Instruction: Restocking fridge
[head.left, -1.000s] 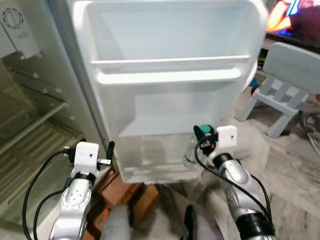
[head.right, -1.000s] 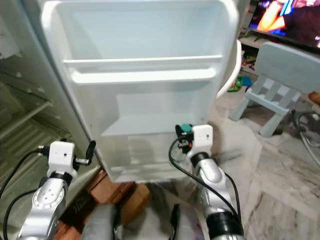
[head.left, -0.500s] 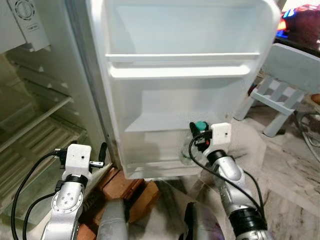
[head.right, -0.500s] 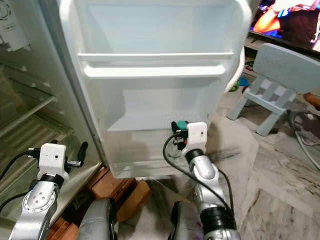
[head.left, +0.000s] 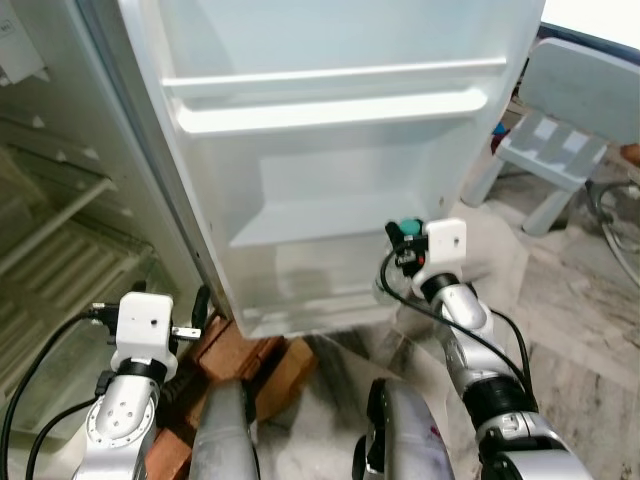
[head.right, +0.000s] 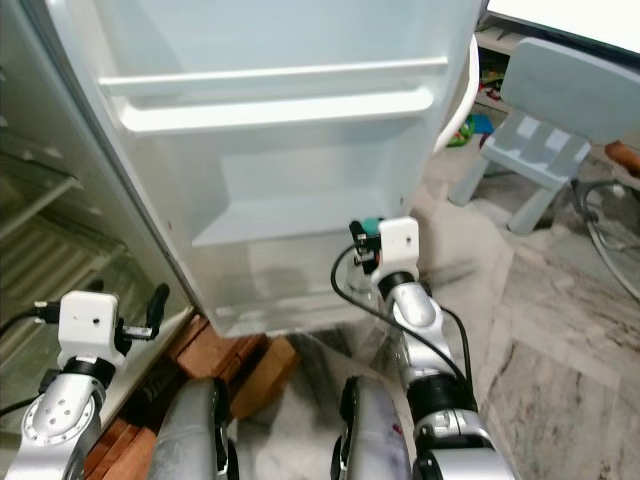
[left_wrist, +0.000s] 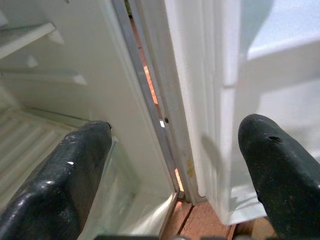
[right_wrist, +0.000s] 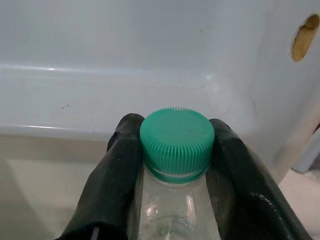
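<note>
Clear plastic bottle with green ribbed cap (right_wrist: 176, 150) | right gripper (right_wrist: 175, 165) pinches its neck | now lower-centre, nearer white fridge door's bottom shelf (head.left: 300, 310) | left gripper (left_wrist: 170, 165) spread, idle.

My arms are silver and jointed, each wrist capped by a white camera box trailing looped black cables. My left tool (left_wrist: 170, 165) and right tool (right_wrist: 176, 165) have long, matte black fingers.

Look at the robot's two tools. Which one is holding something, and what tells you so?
The right tool: its black fingers clamp the neck of a clear bottle with a green cap at the fridge door. The left tool is open, nothing between its fingers.
</note>
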